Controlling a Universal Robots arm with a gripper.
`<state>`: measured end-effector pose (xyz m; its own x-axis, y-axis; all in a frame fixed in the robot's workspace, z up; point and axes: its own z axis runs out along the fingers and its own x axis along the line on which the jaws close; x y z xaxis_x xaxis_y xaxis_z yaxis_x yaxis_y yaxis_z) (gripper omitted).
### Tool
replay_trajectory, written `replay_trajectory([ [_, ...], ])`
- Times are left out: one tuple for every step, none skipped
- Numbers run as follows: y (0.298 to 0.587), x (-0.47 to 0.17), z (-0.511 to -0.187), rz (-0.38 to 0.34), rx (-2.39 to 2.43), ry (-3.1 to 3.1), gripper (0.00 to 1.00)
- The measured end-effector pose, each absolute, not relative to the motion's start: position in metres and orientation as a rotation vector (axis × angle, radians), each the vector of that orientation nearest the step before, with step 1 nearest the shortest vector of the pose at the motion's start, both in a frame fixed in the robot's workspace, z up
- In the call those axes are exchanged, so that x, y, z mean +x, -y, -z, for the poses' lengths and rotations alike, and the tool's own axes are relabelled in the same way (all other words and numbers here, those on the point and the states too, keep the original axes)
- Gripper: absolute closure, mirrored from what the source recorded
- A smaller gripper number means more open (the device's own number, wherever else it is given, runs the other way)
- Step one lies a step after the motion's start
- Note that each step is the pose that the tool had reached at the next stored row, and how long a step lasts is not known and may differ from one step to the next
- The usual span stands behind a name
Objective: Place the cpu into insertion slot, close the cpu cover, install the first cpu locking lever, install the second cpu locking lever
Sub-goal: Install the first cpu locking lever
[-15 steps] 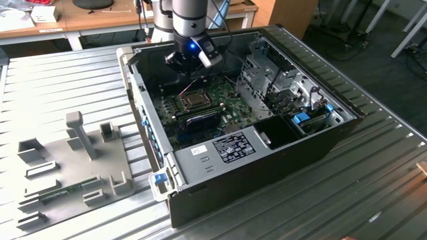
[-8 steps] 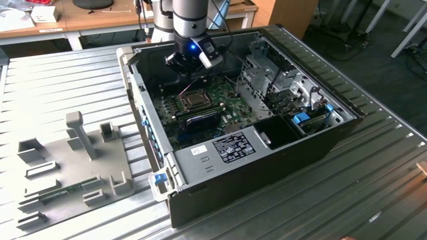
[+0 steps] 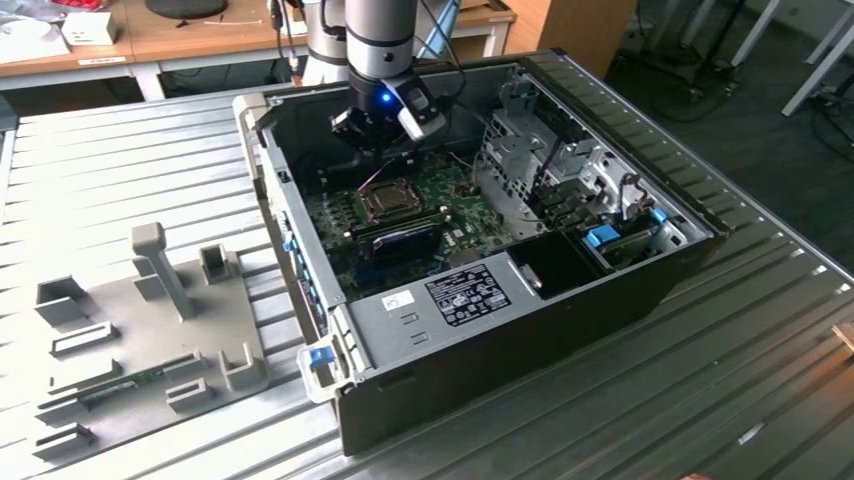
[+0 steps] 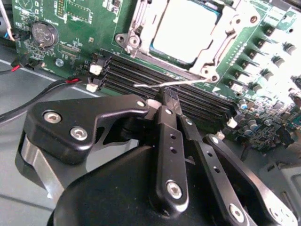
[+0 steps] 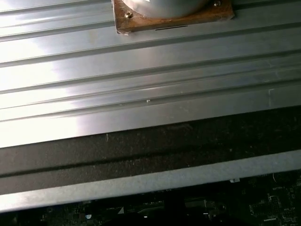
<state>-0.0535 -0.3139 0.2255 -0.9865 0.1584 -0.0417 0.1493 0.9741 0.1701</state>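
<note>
Closest to us in the second wrist view, the black jaws are closed, tips together. They meet at a thin wire lever (image 4: 148,85), but they do not pinch it, at most they touch it.

Widest of all is the ribbed metal counter (image 3: 747,380), with open room in front of the case (image 3: 534,340) that lies on it, open side up. The case walls fence in the green board (image 3: 461,215). A drive cage (image 3: 534,150) crowds the board's edge on the exterior view's right. The arm (image 3: 380,40) reaches down inside the case, near its far wall and just beyond the slot (image 3: 391,200).

Long black memory slots (image 4: 141,75) run under the jaw tips, just beside the cover (image 4: 220,49). We see the cover lying flat, its silvery frame overlapping the edges of the cpu (image 4: 186,30), which sits in the slot. The lever sticks up from the cover's corner, slanting out over the memory slots.
</note>
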Motion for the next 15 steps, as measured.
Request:
replay_trajectory([
  [0.314,-0.0535,-0.2249,-0.258,0.24,-3.066,0.9],
  [0.314,-0.0535,-0.2246,-0.258,0.24,-3.066,0.9],
  [0.3141,-0.0535,-0.2246,-0.257,0.24,-3.067,0.9],
  [0.314,-0.0535,-0.2245,-0.257,0.24,-3.066,0.9],
  [0.314,-0.0535,-0.2245,-0.257,0.24,-3.067,0.9],
  [0.314,-0.0535,-0.2245,-0.257,0.24,-3.066,0.9],
  [0.314,-0.0535,-0.2245,-0.257,0.24,-3.066,0.9],
  [0.314,-0.0535,-0.2244,-0.257,0.24,-3.066,0.9],
  [0.314,-0.0535,-0.2242,-0.258,0.24,-3.066,0.9],
  [0.314,-0.0535,-0.2237,-0.258,0.24,-3.066,0.9],
  [0.314,-0.0535,-0.2232,-0.258,0.24,-3.066,0.9],
  [0.314,-0.0535,-0.2227,-0.257,0.24,-3.067,0.9],
  [0.314,-0.0535,-0.2221,-0.257,0.24,-3.066,0.9],
  [0.314,-0.0535,-0.2215,-0.257,0.24,-3.066,0.9],
  [0.314,-0.0535,-0.221,-0.257,0.24,-3.066,0.9],
])
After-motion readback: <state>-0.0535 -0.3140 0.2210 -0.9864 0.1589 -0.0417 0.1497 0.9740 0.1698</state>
